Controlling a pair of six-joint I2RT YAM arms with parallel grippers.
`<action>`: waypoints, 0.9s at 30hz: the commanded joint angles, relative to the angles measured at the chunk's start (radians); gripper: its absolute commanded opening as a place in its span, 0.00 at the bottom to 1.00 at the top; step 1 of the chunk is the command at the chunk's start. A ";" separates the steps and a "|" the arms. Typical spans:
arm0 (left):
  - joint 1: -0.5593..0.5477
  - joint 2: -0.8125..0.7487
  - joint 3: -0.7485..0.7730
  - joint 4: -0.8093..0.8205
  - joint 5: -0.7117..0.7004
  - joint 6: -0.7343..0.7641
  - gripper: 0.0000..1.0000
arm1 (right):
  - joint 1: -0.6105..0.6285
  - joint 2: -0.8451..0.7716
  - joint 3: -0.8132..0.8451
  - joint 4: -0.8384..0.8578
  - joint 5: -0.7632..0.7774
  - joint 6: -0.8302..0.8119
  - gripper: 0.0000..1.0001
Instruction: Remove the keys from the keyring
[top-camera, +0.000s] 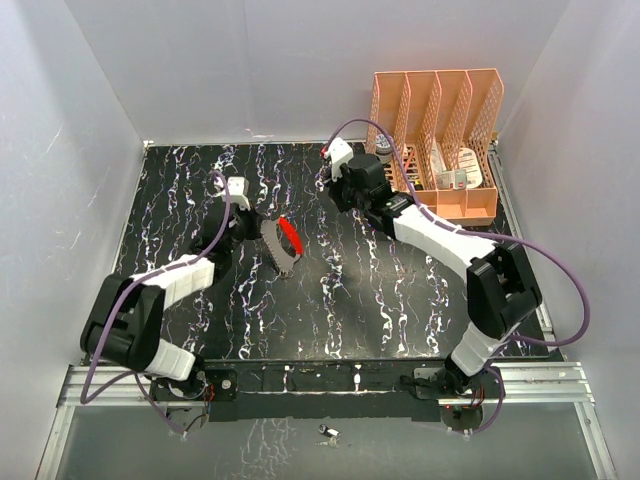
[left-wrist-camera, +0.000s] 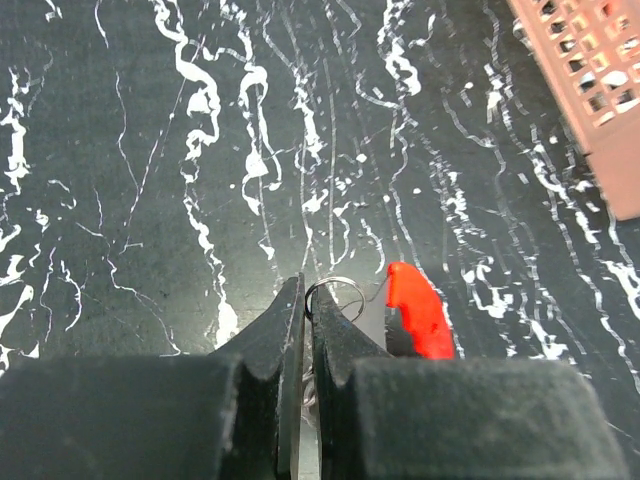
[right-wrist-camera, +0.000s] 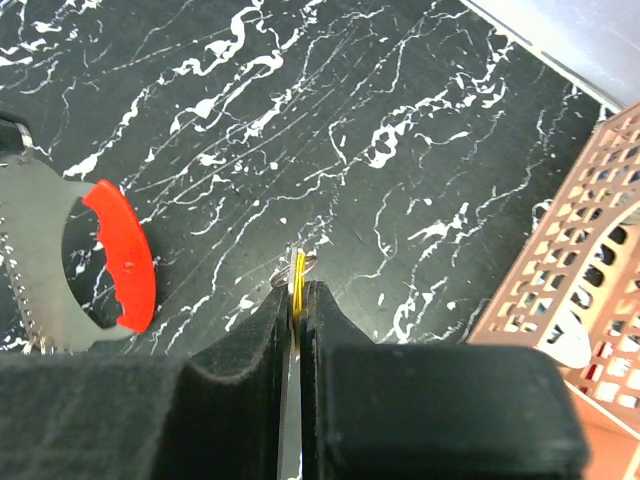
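Note:
My left gripper (top-camera: 254, 231) (left-wrist-camera: 308, 300) is shut on a thin wire keyring (left-wrist-camera: 336, 278). By it is a red handle with a pale grey serrated curved piece (top-camera: 272, 250). Both show at the left of the right wrist view, the red handle (right-wrist-camera: 125, 255) and the grey piece (right-wrist-camera: 30, 250). My right gripper (top-camera: 338, 197) (right-wrist-camera: 298, 290) is shut on the yellow key (right-wrist-camera: 300, 270), held edge-on. A small wire loop (right-wrist-camera: 313, 263) sits at its tip. The yellow key is apart from the left gripper's bundle, above the black marbled mat (top-camera: 380, 290).
An orange slotted file organizer (top-camera: 440, 140) (right-wrist-camera: 590, 250) (left-wrist-camera: 590, 90) stands at the back right, close to the right arm. White walls enclose the mat on three sides. A small metal item (top-camera: 328, 432) lies below the near rail.

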 joint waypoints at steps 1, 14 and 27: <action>0.047 0.091 0.020 0.111 0.045 -0.005 0.00 | -0.012 0.025 -0.005 0.129 -0.050 0.060 0.00; 0.160 0.404 0.107 0.321 0.168 -0.077 0.00 | -0.028 0.201 -0.025 0.186 -0.103 0.108 0.00; 0.174 0.505 0.256 0.160 0.195 -0.077 0.01 | -0.080 0.331 -0.011 0.199 -0.178 0.162 0.02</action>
